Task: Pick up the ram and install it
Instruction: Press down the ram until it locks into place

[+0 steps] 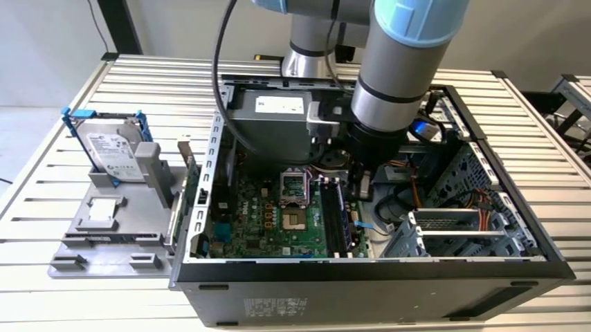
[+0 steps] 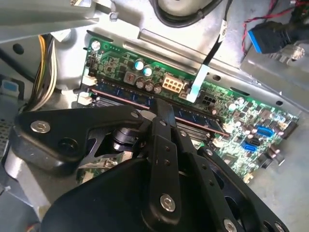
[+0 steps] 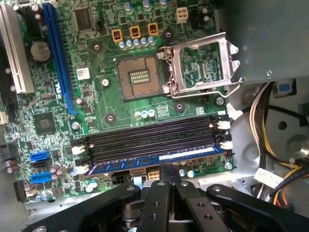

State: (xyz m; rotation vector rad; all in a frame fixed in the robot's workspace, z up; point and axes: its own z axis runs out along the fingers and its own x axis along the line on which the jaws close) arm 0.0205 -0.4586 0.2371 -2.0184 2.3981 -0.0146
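Ram (image 3: 159, 161) seated lengthwise in the slot nearest the board's edge, blue with a pale label, beside three empty black slots (image 3: 149, 140). In the second wrist view, same ram (image 2: 123, 95) standing on edge along the green motherboard (image 2: 231, 113). Gripper (image 3: 168, 175) just above the ram, fingers pressed together, holding nothing. Open processor socket (image 3: 140, 77) near the slots. In the exterior view, gripper (image 1: 361, 185) down inside the computer case (image 1: 369, 290); hard drive (image 1: 113, 152) upright on a gray stand, on the tabletop (image 1: 37, 200) at the exterior view's left.
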